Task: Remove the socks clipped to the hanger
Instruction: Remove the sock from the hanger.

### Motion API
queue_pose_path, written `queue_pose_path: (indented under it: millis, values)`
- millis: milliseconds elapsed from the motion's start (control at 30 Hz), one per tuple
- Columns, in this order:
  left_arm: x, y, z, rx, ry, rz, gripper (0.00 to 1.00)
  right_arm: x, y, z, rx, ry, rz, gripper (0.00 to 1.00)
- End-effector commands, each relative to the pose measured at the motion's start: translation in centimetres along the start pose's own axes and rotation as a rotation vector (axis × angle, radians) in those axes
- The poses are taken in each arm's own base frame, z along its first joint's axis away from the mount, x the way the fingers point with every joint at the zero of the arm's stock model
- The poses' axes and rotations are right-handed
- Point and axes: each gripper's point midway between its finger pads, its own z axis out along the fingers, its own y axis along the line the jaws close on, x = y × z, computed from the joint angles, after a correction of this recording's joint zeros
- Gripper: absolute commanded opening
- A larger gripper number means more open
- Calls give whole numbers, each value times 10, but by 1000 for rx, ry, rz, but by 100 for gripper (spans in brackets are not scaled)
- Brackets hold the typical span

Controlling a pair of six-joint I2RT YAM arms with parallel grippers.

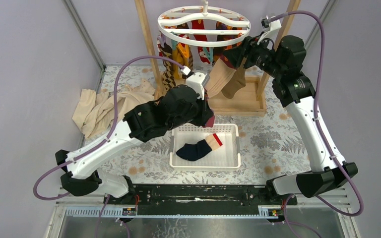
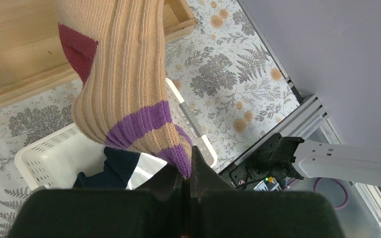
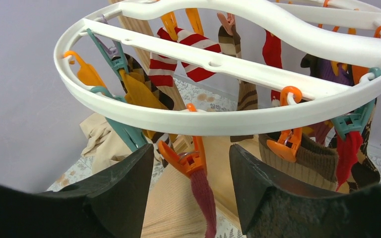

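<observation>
The white round hanger (image 1: 203,25) hangs at the back with several socks clipped under it, among them red-and-white striped ones (image 3: 188,54). A tan sock (image 1: 218,79) with purple stripes (image 2: 124,74) stretches down from an orange clip (image 3: 191,158), which pinches its maroon end. My left gripper (image 2: 186,171) is shut on the sock's purple cuff. My right gripper (image 3: 191,151) is open, one finger on each side of that orange clip and just below the hanger's ring (image 3: 218,121). A brown sock (image 3: 307,158) hangs from the neighbouring orange clip.
A white basket (image 1: 228,161) in front of the rack holds a navy, beige and red sock (image 1: 198,148). The wooden rack's base tray (image 1: 238,104) and uprights stand behind it. A beige cloth (image 1: 104,109) lies heaped at the left.
</observation>
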Motion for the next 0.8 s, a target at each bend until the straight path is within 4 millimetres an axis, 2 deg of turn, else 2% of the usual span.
queue_pose_path:
  millis: [0, 400, 767]
  values:
    - [-20, -7, -18, 41, -45, -18, 5, -17, 13, 2, -49, -42, -32, 64]
    - [-20, -4, -22, 39, -46, -18, 6, -21, 15, 10, -58, -56, -28, 56]
    - [-20, -1, -24, 33, -49, -20, 6, -21, 17, 13, -70, -52, -30, 35]
